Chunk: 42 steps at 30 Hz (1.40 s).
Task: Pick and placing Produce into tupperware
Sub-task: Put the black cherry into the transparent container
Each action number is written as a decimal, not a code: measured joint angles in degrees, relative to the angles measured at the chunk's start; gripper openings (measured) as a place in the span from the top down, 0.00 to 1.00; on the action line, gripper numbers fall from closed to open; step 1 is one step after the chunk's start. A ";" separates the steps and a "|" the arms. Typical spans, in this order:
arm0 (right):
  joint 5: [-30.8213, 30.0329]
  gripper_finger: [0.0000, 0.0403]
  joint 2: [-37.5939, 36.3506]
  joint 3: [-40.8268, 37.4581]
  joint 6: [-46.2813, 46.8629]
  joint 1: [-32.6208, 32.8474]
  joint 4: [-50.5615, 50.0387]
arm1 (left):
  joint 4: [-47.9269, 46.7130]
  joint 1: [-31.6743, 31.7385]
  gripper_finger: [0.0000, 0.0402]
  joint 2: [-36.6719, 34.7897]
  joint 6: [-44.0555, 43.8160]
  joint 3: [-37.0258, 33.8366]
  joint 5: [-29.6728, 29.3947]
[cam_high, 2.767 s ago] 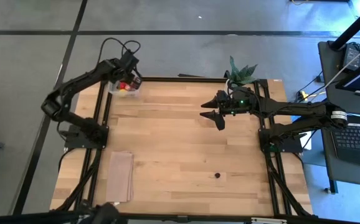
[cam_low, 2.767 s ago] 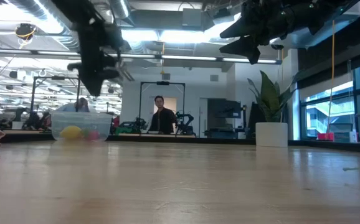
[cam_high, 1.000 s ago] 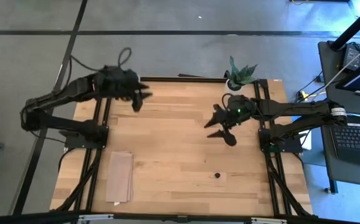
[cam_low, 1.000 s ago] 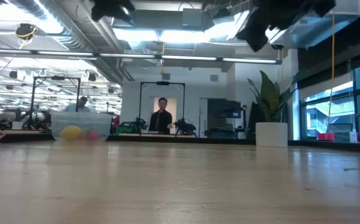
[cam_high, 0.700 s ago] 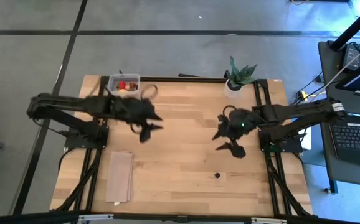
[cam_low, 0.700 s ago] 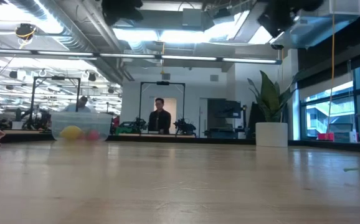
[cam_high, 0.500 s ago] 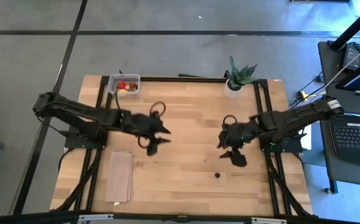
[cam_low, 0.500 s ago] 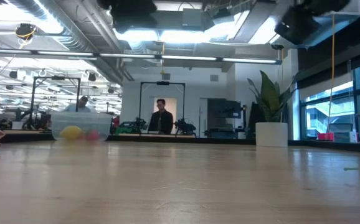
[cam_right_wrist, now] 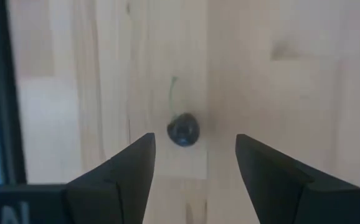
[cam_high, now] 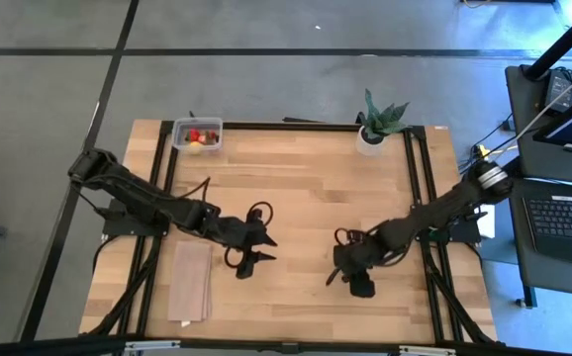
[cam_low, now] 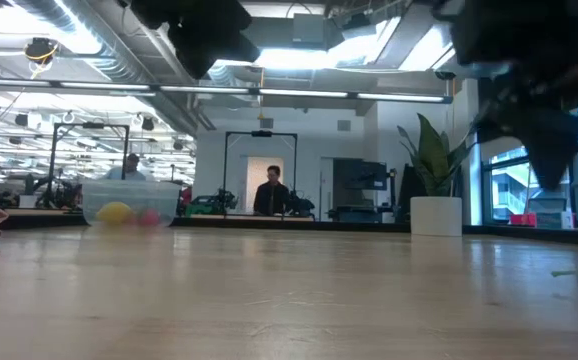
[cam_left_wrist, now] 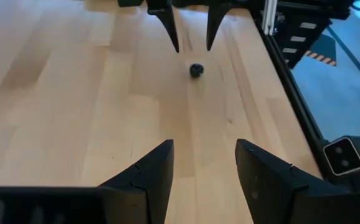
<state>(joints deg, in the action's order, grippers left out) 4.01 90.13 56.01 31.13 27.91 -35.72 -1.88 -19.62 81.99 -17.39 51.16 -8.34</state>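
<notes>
We see a light wooden table [cam_high: 296, 188] of jointed planks, edged by a black metal frame [cam_high: 417, 198]. In the far left corner a small clear tupperware [cam_high: 196, 133] sits on the wood, holding red and yellow produce [cam_high: 198, 137]. A white pot with a spiky green plant [cam_high: 373, 123] stands at the far edge toward the right. A flat tan cloth [cam_high: 191, 281] lies near the front left corner. One dark berry [cam_right_wrist: 182, 130] rests alone on the bare planks toward the front right, well apart from the container, its thin green stem [cam_right_wrist: 172, 87] lying along the grain.
</notes>
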 joint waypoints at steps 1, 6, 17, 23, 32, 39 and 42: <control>0.02 0.44 1.12 0.00 0.26 0.49 0.29 | -0.01 -0.24 0.59 0.21 -0.10 0.00 -0.12; 0.06 0.44 4.70 0.00 1.81 2.21 3.51 | 0.32 -1.18 0.60 0.38 -0.10 0.02 -0.16; -2.47 0.44 10.18 0.00 1.55 2.42 4.19 | 0.30 -1.22 0.59 0.38 -0.23 0.02 -1.44; -2.78 0.44 11.59 0.22 1.40 2.44 4.17 | 0.30 -1.17 0.60 0.38 -0.50 0.02 -1.69; -2.85 0.44 11.71 0.13 -0.90 2.44 4.32 | 0.30 -1.17 0.58 0.38 -0.50 0.04 -1.71; -3.08 0.44 11.78 0.09 -1.64 2.46 4.38 | 0.28 -1.17 0.59 0.38 -0.50 0.07 -1.71; -3.41 0.44 11.80 0.07 -1.62 2.46 4.41 | 0.28 -1.17 0.60 0.38 -0.50 0.07 -1.71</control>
<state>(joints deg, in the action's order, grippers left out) 0.60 101.93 56.07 29.52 30.37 -31.31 -1.61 -20.80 82.37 -17.89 51.22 -10.04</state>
